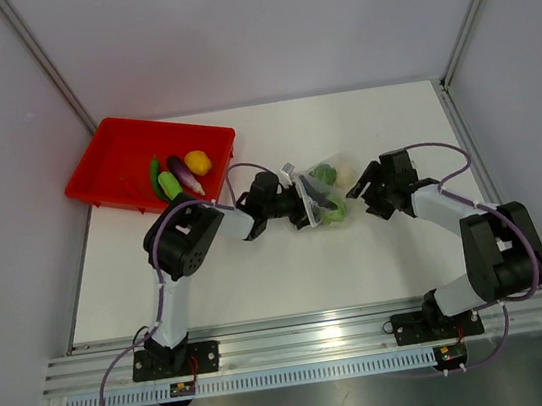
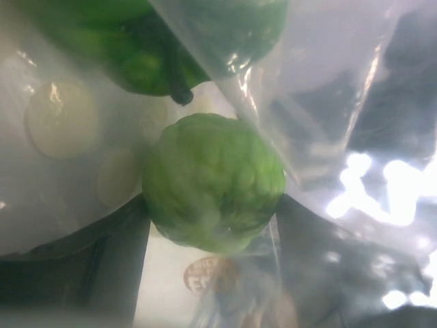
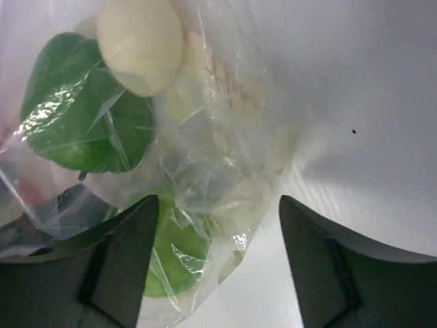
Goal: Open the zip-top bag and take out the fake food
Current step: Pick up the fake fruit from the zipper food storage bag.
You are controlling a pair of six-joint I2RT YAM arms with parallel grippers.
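Note:
The clear zip-top bag [image 1: 322,192] lies mid-table with green and pale pieces inside. My left gripper [image 1: 313,200] reaches into it from the left. In the left wrist view the gripper [image 2: 213,205] is shut on a round bumpy green piece [image 2: 213,181], with bag film [image 2: 321,102] to the right and a darker green piece [image 2: 150,41] above. My right gripper [image 1: 363,193] is open at the bag's right side. In the right wrist view the gripper [image 3: 218,205] has the bag's crinkled corner [image 3: 225,178] between its jaws, untouched. A cream piece [image 3: 140,44] and a green leafy piece [image 3: 82,109] show through the film.
The red tray [image 1: 104,166] stands at the back left. It holds a green piece [image 1: 166,184], a long purple piece [image 1: 184,175] and a round yellow piece [image 1: 198,162]. Grey walls close the table on three sides.

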